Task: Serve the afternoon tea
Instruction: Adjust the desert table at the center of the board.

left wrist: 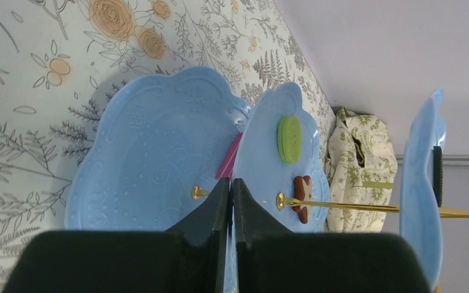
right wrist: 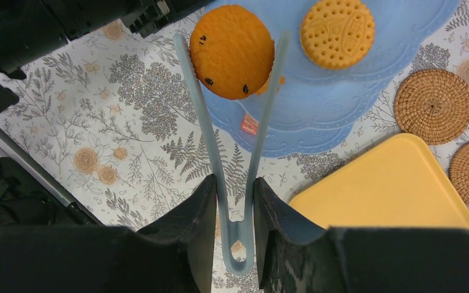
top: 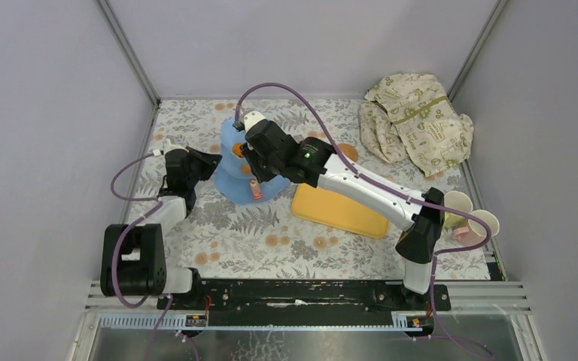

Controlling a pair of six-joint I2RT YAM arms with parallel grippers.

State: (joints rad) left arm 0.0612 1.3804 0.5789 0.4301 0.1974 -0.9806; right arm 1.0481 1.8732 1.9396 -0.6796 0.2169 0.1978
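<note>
The flower-printed table (top: 256, 233) carries the light-blue three-tier stand (top: 232, 180) left of centre. The cream cloth (top: 414, 124) is bunched in the far right corner, and the yellow tray (top: 339, 210) lies just right of the stand. The right gripper (right wrist: 234, 186) is clamped on the base of the pale blue tongs (right wrist: 203, 122). The tongs pinch a round orange biscuit (right wrist: 235, 52) above the stand's edge. The left gripper (left wrist: 232, 183) is closed tight at the rim of a tier (a sliver of blue shows between its fingers, but whether the rim is pinched I cannot tell). Two pale cups (top: 457, 207) sit at the right edge. Two woven coasters (right wrist: 433, 105) lie beside the tray. A ridged golden biscuit (right wrist: 337, 32) rests on a tier, and a green biscuit (left wrist: 289, 139) on another.
</note>
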